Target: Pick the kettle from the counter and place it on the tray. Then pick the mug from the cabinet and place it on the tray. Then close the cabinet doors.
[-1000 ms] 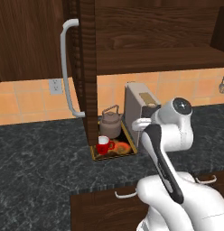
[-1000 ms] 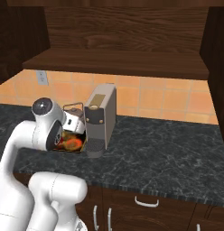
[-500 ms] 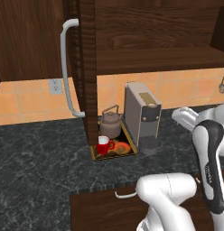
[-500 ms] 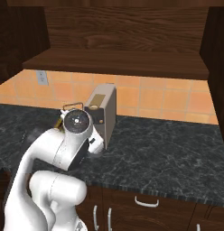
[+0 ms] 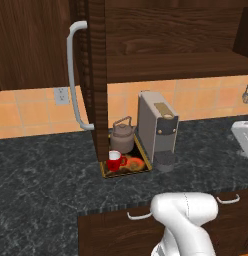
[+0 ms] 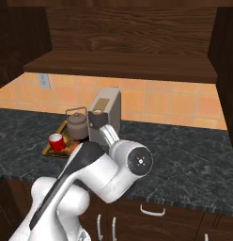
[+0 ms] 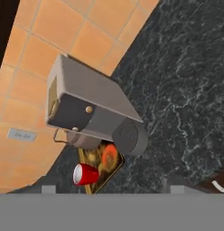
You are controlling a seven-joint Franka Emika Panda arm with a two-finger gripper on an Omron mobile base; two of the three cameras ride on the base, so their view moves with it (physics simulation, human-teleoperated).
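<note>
The grey-brown kettle (image 5: 122, 136) and the red mug (image 5: 114, 161) both stand on the yellow-rimmed tray (image 5: 141, 168), on the dark counter (image 5: 46, 170) below the cabinet (image 5: 171, 45). The right base view shows the kettle (image 6: 77, 123), mug (image 6: 56, 141) and tray (image 6: 47, 151) left of my arm. In the hand view my gripper (image 7: 111, 189) is tipped on its side, facing the coffee machine; its tips stand wide apart with nothing between them. There the mug (image 7: 85, 174) sits on the tray (image 7: 114, 168), and the kettle (image 7: 80, 139) is partly hidden. The left cabinet door (image 5: 93, 75) hangs open.
A tall boxy grey coffee machine (image 5: 157, 127) stands right beside the tray, also in the right base view (image 6: 105, 115) and the hand view (image 7: 91, 110). The open door's bar handle (image 5: 71, 75) juts over the counter. My arm's elbow (image 6: 132, 160) fills the foreground. Drawers run below the counter.
The arm has swung away from the tray toward the right, leaving the middle of the left base view. Kettle and mug have stayed on the tray.
</note>
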